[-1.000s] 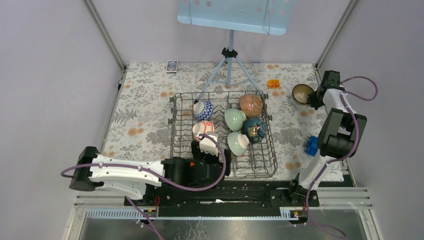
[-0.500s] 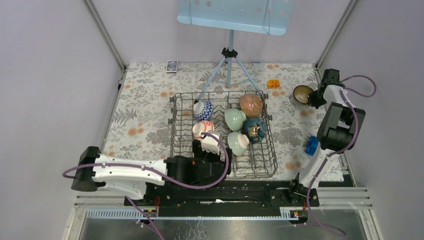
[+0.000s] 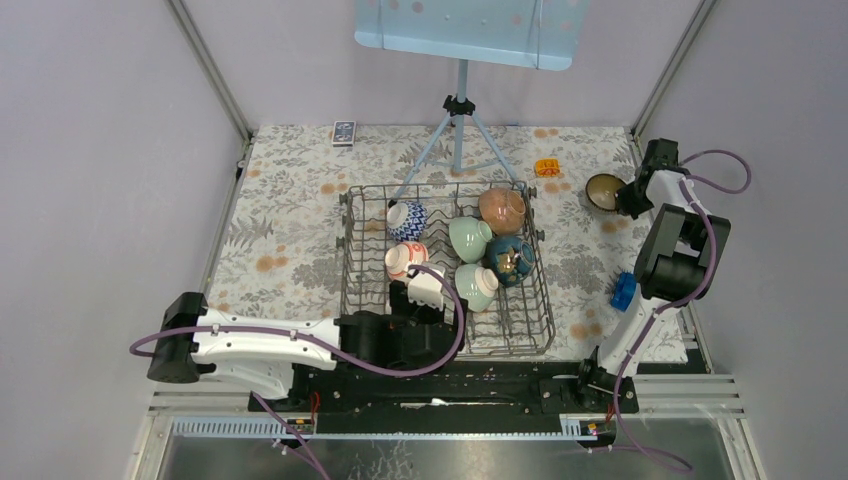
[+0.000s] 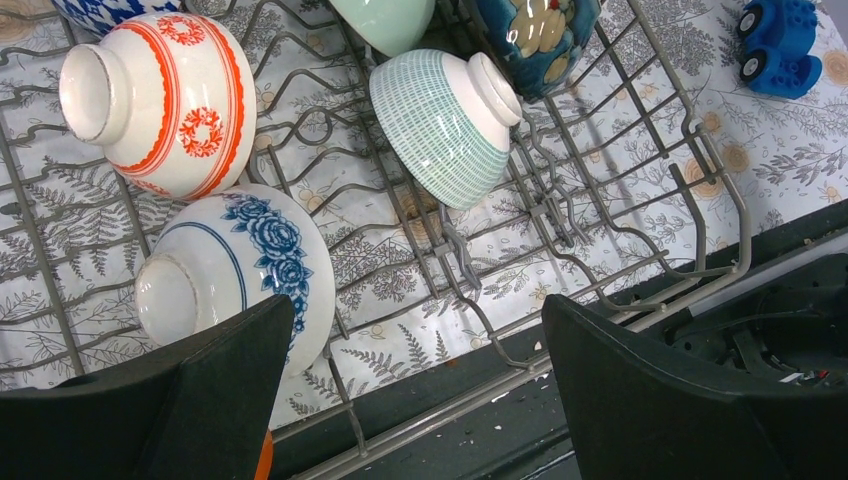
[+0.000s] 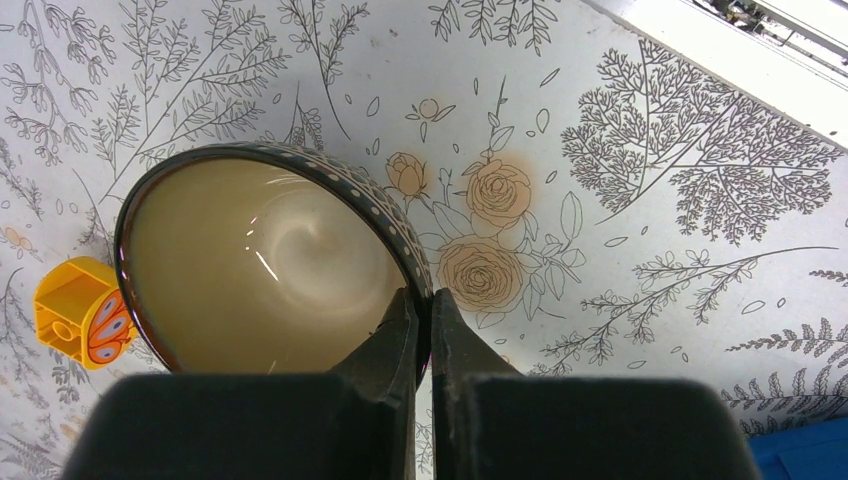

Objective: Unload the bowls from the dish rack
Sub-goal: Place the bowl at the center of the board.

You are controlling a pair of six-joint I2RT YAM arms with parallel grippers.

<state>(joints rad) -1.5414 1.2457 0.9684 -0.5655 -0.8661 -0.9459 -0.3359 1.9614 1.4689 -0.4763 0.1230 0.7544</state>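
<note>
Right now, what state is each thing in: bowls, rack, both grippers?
right gripper: shut on the brown bowl's rim.
brown bowl: outside the rack, gripped by its rim.
left gripper: open, empty, over the rack's near edge.
blue-flower bowl: in rack, on its side, nearest the left gripper.
red-and-white bowl: in rack, on its side.
green-checked bowl: in rack, tipped, foot up.
dish rack: loaded, several bowls inside.
</note>
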